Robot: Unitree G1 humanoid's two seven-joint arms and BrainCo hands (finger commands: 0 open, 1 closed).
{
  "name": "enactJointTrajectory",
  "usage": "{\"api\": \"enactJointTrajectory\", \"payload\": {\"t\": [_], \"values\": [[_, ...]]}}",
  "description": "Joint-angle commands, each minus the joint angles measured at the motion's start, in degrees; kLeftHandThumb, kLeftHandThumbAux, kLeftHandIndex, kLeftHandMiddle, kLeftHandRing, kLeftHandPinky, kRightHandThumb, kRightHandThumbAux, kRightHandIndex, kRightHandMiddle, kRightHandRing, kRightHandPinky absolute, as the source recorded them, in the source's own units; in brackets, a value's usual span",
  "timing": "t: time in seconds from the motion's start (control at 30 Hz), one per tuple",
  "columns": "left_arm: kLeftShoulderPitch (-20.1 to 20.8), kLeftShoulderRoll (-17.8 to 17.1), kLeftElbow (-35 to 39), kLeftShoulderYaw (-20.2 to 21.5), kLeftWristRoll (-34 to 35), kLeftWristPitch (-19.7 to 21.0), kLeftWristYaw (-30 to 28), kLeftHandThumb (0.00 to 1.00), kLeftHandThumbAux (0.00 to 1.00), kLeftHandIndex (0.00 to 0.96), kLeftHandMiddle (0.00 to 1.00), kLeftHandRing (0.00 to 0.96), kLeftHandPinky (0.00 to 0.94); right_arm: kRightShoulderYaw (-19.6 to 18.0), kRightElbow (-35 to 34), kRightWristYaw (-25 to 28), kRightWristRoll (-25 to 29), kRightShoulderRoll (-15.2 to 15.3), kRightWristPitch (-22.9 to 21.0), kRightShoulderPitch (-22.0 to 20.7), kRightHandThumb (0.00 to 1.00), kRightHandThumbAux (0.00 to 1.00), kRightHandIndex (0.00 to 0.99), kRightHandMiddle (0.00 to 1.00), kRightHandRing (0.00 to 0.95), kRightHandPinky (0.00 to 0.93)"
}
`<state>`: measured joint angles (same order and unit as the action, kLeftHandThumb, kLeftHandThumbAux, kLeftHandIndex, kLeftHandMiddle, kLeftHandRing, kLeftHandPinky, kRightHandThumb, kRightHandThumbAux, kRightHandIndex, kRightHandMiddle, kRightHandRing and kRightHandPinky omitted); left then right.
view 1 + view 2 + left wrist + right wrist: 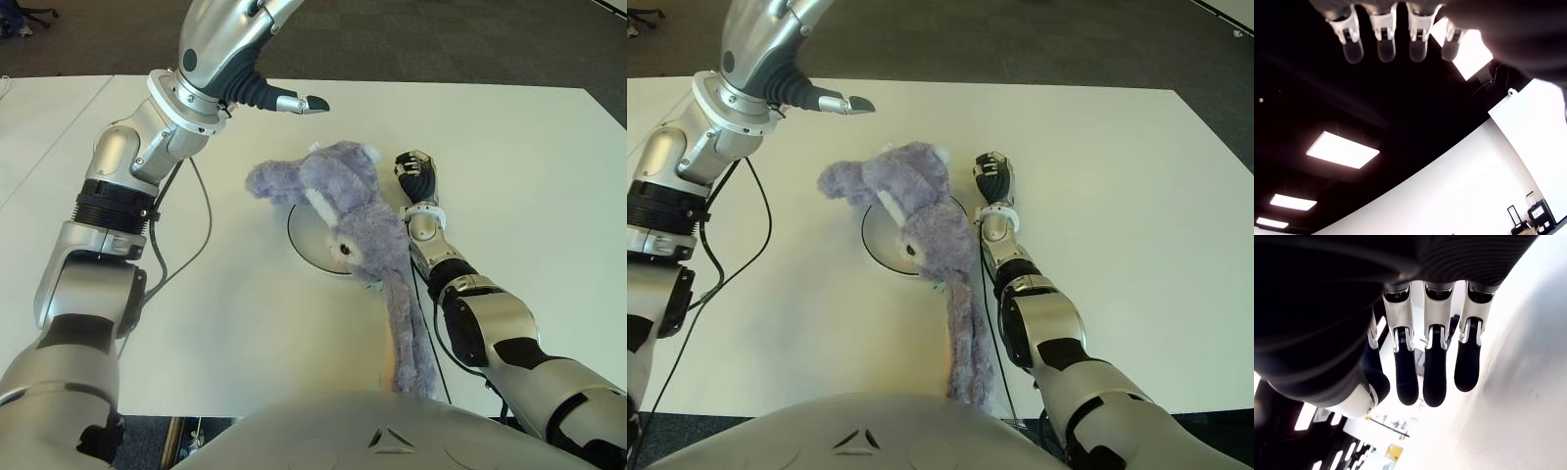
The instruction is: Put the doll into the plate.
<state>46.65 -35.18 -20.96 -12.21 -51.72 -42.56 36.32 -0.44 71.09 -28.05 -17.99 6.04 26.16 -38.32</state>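
lying across the plate (306, 233), doll (364, 230), legs trailing off.

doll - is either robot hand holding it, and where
Neither. The doll lies across the plate; left robot hand and right robot hand are open, empty.

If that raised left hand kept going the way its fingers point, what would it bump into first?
Probably nothing nearby. The left hand hangs open above the table, fingers pointing upward and away from the robot. The doll on the plate appears to lie lower and nearer the robot, though depth is hard to judge.
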Motion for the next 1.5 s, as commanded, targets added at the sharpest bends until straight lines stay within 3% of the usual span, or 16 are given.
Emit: {"api": "enactJointTrajectory", "payload": {"t": [0.03,0.6,0.63,0.67,0.73,0.83,1.0,1.27,1.5], "values": [[0.6,0.8,-0.9,-1.0,-0.9,0.4,0.5,0.102,0.289,0.0,0.0,0.0,0.0,0.2,7.5,1.4,-0.2,-1.5,-7.0,10.6,0.693,0.736,0.402,0.491,0.569,0.58],[0.7,1.2,-0.6,-1.1,-0.9,0.7,0.3,0.102,0.289,0.0,0.0,0.0,0.0,0.2,7.5,1.5,-0.1,-1.3,-7.0,10.7,0.693,0.736,0.402,0.491,0.569,0.58],[-3.0,7.5,-14.6,3.0,7.4,-2.2,4.1,0.102,0.289,0.0,0.0,0.0,0.0,0.3,7.5,2.0,-0.3,-0.9,-7.0,10.7,0.693,0.736,0.402,0.491,0.569,0.58],[-5.2,12.3,-25.1,6.3,14.1,-4.2,6.4,0.025,0.471,0.0,0.0,0.0,0.0,0.3,7.6,2.5,-0.4,-0.7,-7.0,10.7,0.689,0.737,0.4,0.388,0.464,0.481],[-7.3,17.3,-36.0,9.6,20.8,-6.6,9.1,0.003,0.478,0.0,0.0,0.0,0.0,0.3,7.6,2.7,-0.3,-0.5,-6.7,10.7,0.685,0.738,0.399,0.358,0.421,0.445],[-6.6,17.4,-37.4,9.2,20.4,-6.7,10.5,0.0,0.446,0.0,0.0,0.0,0.0,0.5,7.6,2.9,-0.5,-0.5,-6.7,10.8,0.683,0.739,0.399,0.354,0.412,0.445],[-8.9,17.8,-42.4,8.0,18.9,-8.8,14.2,0.0,0.414,0.0,0.0,0.0,0.0,0.5,7.6,2.9,-0.5,-0.5,-6.9,10.8,0.683,0.739,0.399,0.353,0.411,0.444],[-9.6,19.5,-49.3,10.1,23.3,-8.6,11.9,0.0,0.406,0.0,0.0,0.0,0.0,0.5,7.6,2.9,-0.4,-0.5,-6.9,10.8,0.682,0.74,0.398,0.348,0.408,0.443],[-11.2,21.2,-53.0,11.4,26.5,-7.4,9.7,0.0,0.496,0.0,0.0,0.0,0.0,0.6,7.6,2.0,-0.6,-0.5,-6.7,10.8,0.683,0.739,0.399,0.344,0.431,0.48]]}}
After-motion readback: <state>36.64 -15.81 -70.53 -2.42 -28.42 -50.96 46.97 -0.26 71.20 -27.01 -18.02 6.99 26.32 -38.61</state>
